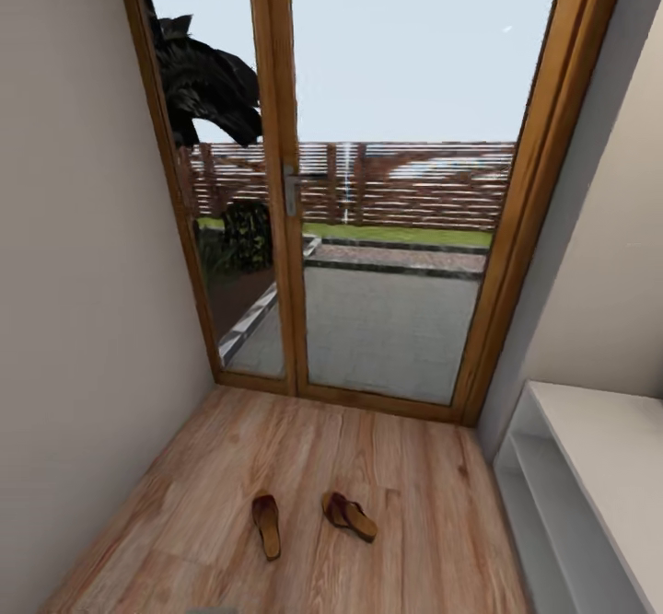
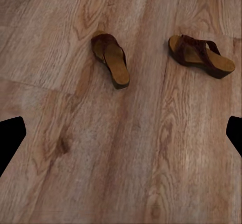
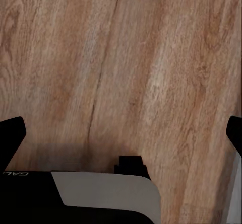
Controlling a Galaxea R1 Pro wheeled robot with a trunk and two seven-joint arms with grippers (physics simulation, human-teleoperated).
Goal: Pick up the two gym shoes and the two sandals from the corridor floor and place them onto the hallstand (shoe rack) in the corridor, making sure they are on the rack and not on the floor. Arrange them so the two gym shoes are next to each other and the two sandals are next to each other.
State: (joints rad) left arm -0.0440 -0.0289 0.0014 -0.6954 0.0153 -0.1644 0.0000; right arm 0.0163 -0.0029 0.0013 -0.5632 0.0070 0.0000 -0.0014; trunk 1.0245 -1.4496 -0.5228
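Two dark brown sandals with tan insoles lie on the wood-plank corridor floor (image 1: 405, 467) in front of the glass door. The left sandal (image 1: 267, 524) (image 2: 111, 59) lies flat, the right sandal (image 1: 349, 515) (image 2: 201, 56) sits a short way beside it, angled. The light-grey hallstand (image 1: 589, 485) stands along the right wall with an open shelf below its flat top. In the left wrist view my left gripper (image 2: 121, 138) is open, its fingertips (image 2: 11, 136) wide apart well short of the sandals. My right gripper (image 3: 121, 138) is open over bare floor. The gym shoes are out of view.
A wood-framed glass door (image 1: 387, 181) closes the corridor's far end. A plain wall (image 1: 83, 319) runs along the left. The robot's own dark and white body (image 3: 101, 196) shows in the right wrist view.
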